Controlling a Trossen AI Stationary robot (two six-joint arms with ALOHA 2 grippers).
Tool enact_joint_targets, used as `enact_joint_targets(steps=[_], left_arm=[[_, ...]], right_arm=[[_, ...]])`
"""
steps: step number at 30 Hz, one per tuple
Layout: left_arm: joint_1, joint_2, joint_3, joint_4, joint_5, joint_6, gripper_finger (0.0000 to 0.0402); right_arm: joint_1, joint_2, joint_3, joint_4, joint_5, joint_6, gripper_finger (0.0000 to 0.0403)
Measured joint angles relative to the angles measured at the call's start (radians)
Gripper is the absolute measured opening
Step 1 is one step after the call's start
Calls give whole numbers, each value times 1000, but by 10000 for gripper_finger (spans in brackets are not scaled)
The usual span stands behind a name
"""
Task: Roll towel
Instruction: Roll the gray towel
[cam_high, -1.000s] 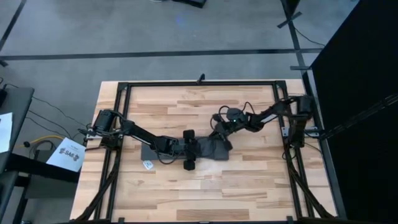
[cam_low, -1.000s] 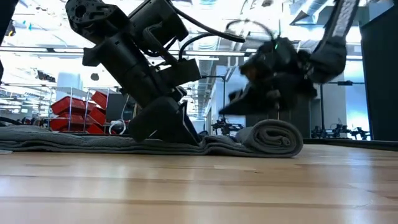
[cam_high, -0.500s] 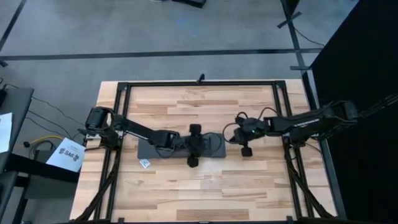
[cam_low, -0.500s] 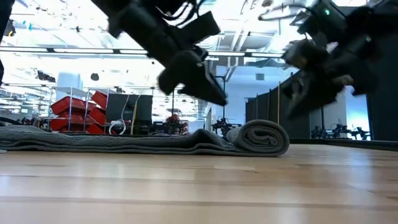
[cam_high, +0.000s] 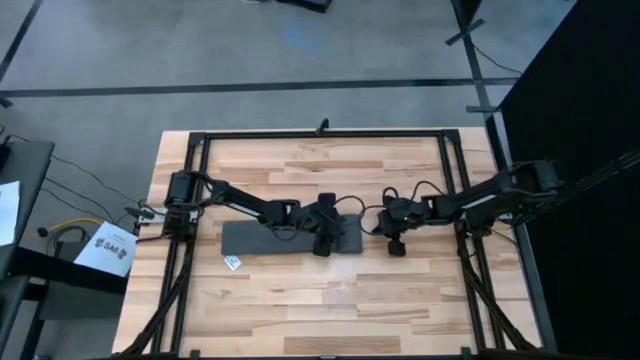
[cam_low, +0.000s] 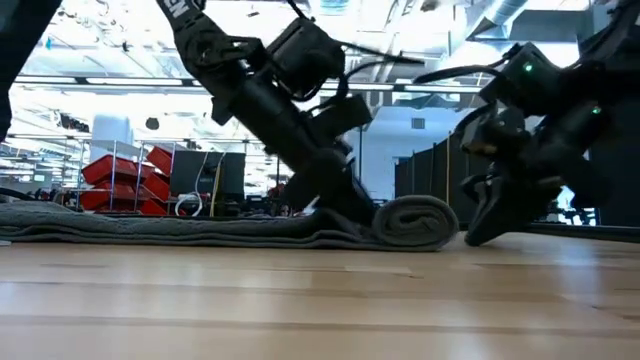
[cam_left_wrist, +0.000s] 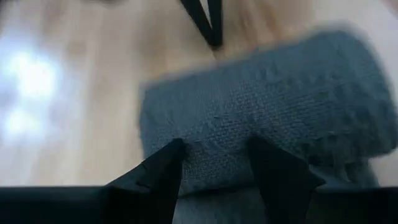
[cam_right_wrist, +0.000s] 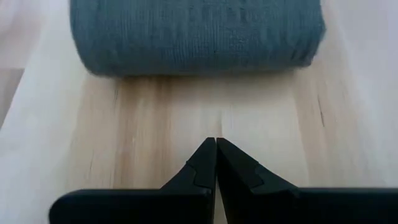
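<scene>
Pale butcher-block planks make up the table (cam_high: 300, 290), framed by a black metal rail, with a bright workshop showing beyond it in the low view. Near the table's middle lies the towel (cam_high: 262, 238), a dark grey cloth with a coarse woven texture: most of it is spread flat as a long rectangle, while the end toward the right edge is wound into a soft, plump cylinder (cam_low: 415, 222) whose spiral shows from the side. A small white label tag (cam_high: 233, 264) sticks out of the flat part toward the near edge. The left gripper (cam_left_wrist: 214, 163) presses down against the rolled end, its two dark wedge-shaped fingers apart with the weave between them. The right gripper (cam_right_wrist: 216, 163) sits low over bare wood just beside the roll, toward the right edge, its fingers closed tip to tip on nothing.
</scene>
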Motion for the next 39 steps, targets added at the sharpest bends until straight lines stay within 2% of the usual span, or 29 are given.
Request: enact_joint_targets(steps=[4,9,17,23,31,39], left_arm=[[1,9,2,-37,0,-31,173],[0,9,3,-86,0,-71,173],[-11,74,5,-38,3,-100,173],[-19,114,7,25,8,-124,173],[-19,115,4,44,17,-96,173],[-20,26,1,1,27,-25,173]], right_arm=[[1,107,1,138,-4,5,24],[13,196,3,264,-7,10,82],[18,252,13,359,-8,-5,173],[20,260,24,360,-11,-4,222],[18,181,18,320,6,5,231],[19,136,22,330,8,5,227]])
